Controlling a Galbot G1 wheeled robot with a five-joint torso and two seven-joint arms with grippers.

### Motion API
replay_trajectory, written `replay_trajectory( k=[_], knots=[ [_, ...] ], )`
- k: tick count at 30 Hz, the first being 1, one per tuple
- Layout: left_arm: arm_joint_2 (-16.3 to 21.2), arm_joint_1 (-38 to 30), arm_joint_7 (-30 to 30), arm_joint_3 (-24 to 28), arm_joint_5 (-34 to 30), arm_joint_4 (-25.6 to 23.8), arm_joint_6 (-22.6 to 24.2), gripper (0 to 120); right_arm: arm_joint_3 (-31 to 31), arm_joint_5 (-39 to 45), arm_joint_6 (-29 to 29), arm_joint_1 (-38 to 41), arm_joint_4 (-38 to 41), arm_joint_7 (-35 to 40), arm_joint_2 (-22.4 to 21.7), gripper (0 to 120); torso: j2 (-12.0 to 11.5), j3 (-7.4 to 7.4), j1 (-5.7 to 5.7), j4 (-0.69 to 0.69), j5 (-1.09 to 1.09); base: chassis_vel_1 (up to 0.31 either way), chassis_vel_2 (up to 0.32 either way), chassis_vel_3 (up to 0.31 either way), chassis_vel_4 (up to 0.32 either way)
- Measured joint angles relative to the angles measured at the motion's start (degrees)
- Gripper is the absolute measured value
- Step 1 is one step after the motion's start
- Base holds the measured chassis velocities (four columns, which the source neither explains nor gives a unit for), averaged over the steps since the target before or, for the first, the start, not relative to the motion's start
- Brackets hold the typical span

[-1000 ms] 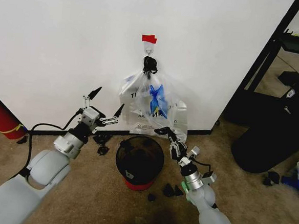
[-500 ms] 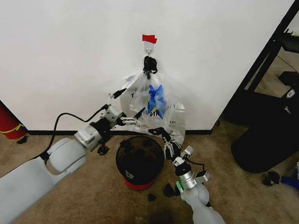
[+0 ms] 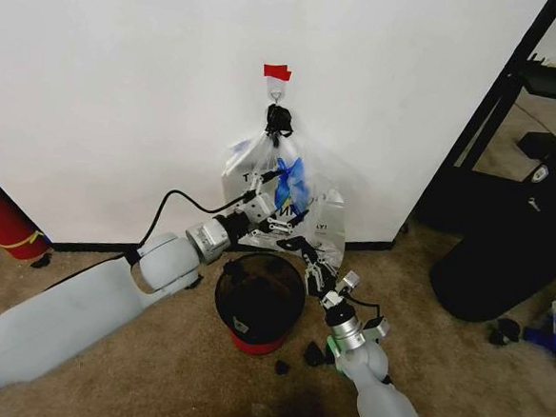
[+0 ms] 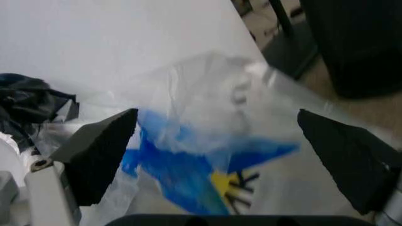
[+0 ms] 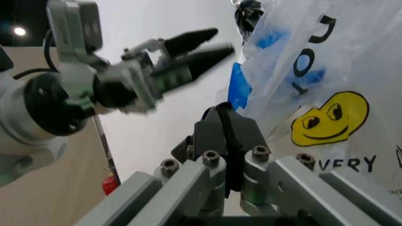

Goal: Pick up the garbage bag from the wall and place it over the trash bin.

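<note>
- The garbage bag (image 3: 284, 195) hangs against the wall (image 3: 124, 83) from a small metal hook (image 3: 277, 96), its dark knotted handles gathered just under the hook and a strip of red tape (image 3: 277, 72) stuck above.
- The bag's blue patch faces outward at mid-height; in the right wrist view a yellow smiley face and black lettering show on the plastic (image 5: 320, 84).
- The left gripper (image 3: 278, 201) reaches across from the robot's left side and sits at the front of the bag, level with the blue patch. Its jaws stand wide open, one dark fingertip (image 4: 100, 155) on each side of the crinkled plastic in the left wrist view; whether they touch the bag cannot be told.
- The right gripper (image 3: 305, 251) is lower, near the bag's bottom edge and just above the rim of the trash bin (image 3: 257, 298). Its jaws are closed together with nothing visibly between them.
- The trash bin stands on the carpet (image 3: 152, 371) directly below the bag, close to the black baseboard (image 3: 94, 246).
</note>
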Motion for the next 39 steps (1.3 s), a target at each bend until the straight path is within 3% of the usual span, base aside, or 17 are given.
replay_trajectory(
  k=[8, 26, 39],
  knots=[
    [-0.08, 0.21, 1.46, -0.84, 10.8, 2.26, 2.91, 100, -0.1, 0.15, 0.21, 0.04, 0.0, -0.01, -0.16, 0, 0.0, 0.0, 0.0, 0.0, 0.0, 0.0, 0.0, 0.0, 0.0],
    [-2.31, -0.18, -2.02, -1.02, 18.4, 5.49, 8.27, 100, -0.63, 0.2, 0.66, 0.32, -0.5, -0.24, -0.23, 0, 0.01, 0.0, 0.0, 0.0, 0.0, 0.0, 0.0, 0.0, 0.0],
    [-2.28, 0.05, -4.94, -0.91, 18.56, 4.15, 10.34, 56, -0.58, 0.11, 0.88, 0.42, -0.88, -0.38, -0.08, 0, 0.01, 0.0, -0.01, 0.0, 0.01, 0.0, 0.0, 0.0, 0.0]
  ],
)
